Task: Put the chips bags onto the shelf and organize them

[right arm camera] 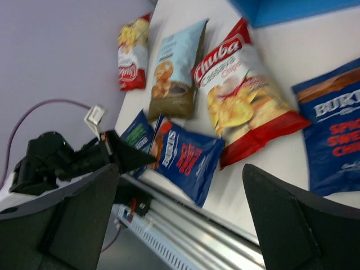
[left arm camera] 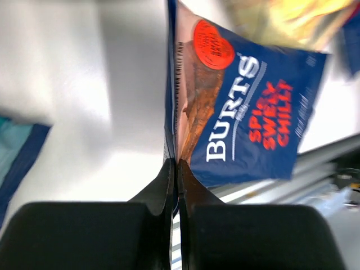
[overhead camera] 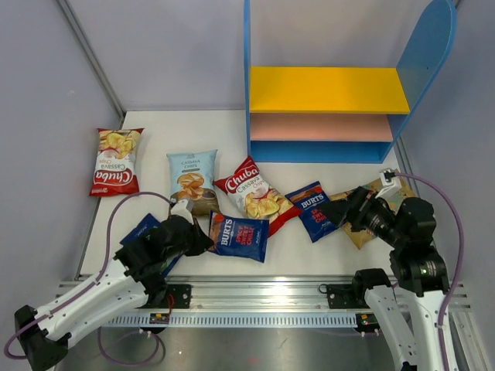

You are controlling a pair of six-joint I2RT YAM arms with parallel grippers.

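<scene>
pinching the left edge of a dark blue burts bag [left arm camera: 247, 112], the left fingers [left arm camera: 166, 185] are clenched flat together on its crimped seam. this bag is over the near middle of the table [overhead camera: 178, 131], close to the rail where the arms are bolted.

the right fingers [right arm camera: 73, 214] are released and spread wide, grasping nothing. they hover high over the table just beside a second burts bag [overhead camera: 313, 210]. a tan-gold bag [overhead camera: 357, 233] lies partly hidden under the right arm.

a third burts bag [overhead camera: 141, 229] shows only a corner from under the left arm. a red-white chuba bag [overhead camera: 255, 197] lies tilted between the pinched bag and the second burts bag, just beside both. left of it lies the light blue-brown cassava bag [overhead camera: 192, 179], its lower edge near the left wrist. a second chuba bag [overhead camera: 116, 161] lies well apart at the far left of the table, its lettering upside down in the top view.

the shelf [overhead camera: 425, 54] stands upright at the far right of the table, with its yellow board over the pink one and the blue base below. all the other bags lie on the table in front of it or to its left.
</scene>
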